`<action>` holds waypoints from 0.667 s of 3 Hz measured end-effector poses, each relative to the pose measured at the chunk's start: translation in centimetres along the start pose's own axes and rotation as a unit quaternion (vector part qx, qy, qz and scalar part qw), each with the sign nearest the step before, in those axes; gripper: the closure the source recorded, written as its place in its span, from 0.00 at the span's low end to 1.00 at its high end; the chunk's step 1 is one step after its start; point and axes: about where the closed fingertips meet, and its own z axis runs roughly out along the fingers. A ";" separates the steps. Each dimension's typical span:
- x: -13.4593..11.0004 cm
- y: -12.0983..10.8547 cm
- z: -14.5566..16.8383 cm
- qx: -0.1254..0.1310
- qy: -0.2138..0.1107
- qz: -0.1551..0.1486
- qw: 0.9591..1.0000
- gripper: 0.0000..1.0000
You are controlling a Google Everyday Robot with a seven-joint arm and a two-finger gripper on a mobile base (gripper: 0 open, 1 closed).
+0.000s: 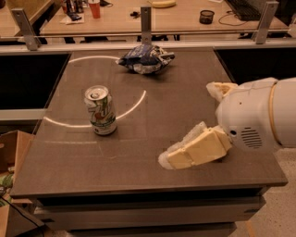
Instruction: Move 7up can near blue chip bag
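The 7up can (101,111) stands upright on the left half of the dark table (69,157), silver top up, with white-and-green sides. The blue chip bag (145,59) lies crumpled at the table's far edge, near the middle, well behind the can. My gripper (187,123) hangs low over the right front of the table, far to the right of the can. Its two cream fingers are spread apart and empty: one finger (194,150) reaches towards the front, the other (219,88) is further back.
A metal rail with posts (146,23) runs behind the table. Beyond it stands a wooden desk (175,16) with a red cup (95,8) and a black cup (207,16). A cardboard box (9,152) stands on the floor at the left.
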 end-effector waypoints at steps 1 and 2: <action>-0.2 0.0 1.8 0.014 -0.052 -0.012 0.998 0.00; 1.1 1.8 4.3 0.013 -0.070 -0.013 0.997 0.00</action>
